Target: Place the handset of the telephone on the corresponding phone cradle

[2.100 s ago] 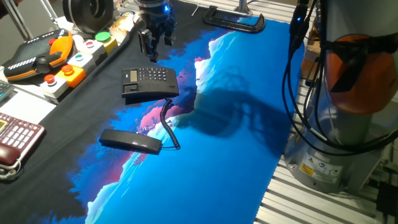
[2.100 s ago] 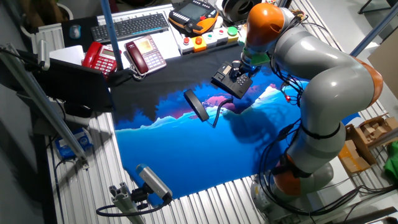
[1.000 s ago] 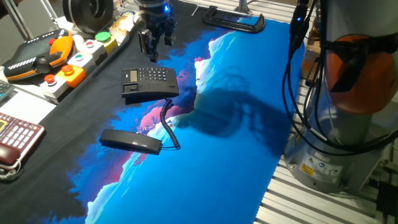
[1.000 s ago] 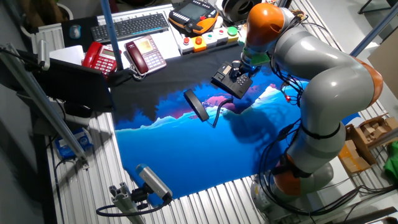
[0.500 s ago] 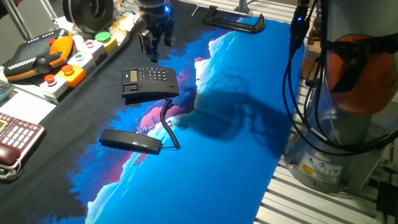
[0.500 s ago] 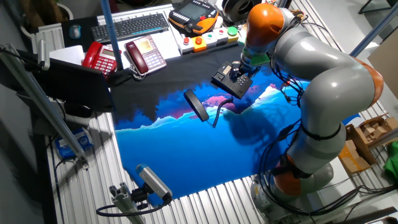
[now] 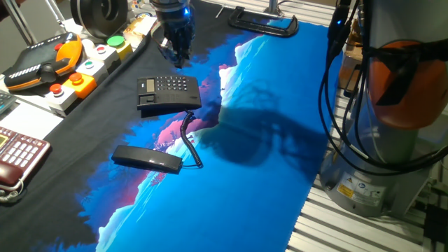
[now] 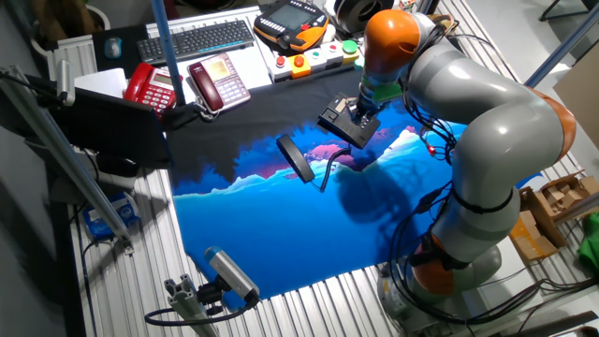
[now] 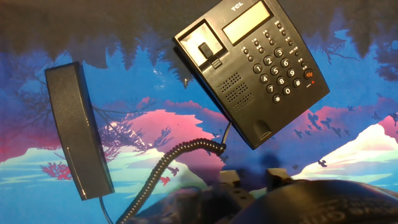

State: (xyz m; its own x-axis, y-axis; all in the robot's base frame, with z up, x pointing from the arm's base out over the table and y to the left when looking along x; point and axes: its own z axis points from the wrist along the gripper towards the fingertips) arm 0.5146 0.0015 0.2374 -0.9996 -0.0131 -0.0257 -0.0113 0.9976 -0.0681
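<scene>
One black telephone (image 7: pixel 166 93), one handset (image 7: pixel 148 158), two red phones (image 8: pixel 218 80), one keyboard (image 8: pixel 195 40)

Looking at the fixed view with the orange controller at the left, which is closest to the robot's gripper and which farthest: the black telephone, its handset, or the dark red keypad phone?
1. The telephone, just below the gripper in that view, is nearest.
2. The handset, lying off the cradle further toward the camera, comes next.
3. The dark red keypad phone, at the left edge, is farthest.
</scene>
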